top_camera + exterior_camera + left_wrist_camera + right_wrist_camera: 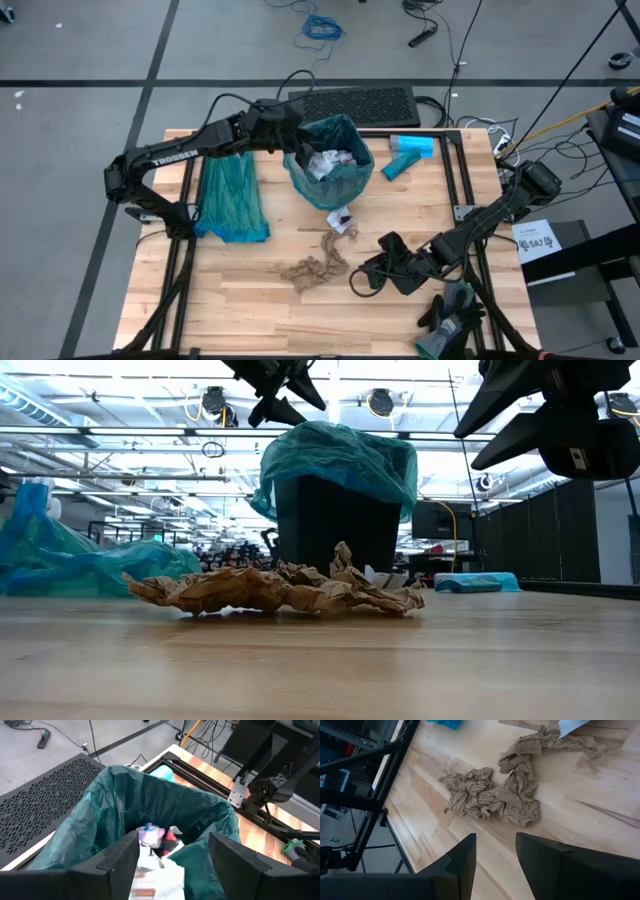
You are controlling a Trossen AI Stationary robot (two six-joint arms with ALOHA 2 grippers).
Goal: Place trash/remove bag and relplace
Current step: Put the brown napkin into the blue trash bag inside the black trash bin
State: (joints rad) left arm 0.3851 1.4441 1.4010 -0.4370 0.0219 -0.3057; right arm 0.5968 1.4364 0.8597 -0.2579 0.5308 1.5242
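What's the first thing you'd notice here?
A black bin lined with a teal bag stands at the back middle of the table, wrappers already inside. The left gripper hovers over it with open fingers. In front lies crumpled brown paper, with the right gripper just beside it.

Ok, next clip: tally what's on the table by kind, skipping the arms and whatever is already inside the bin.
Bin lined with a teal bag: 1
Spare folded teal bag: 1
Crumpled brown paper: 1
Small white and purple wrapper scrap: 1
Light-blue pack: 1
Pile of dark gloves: 1
Rolled teal bag: 1
Total: 7
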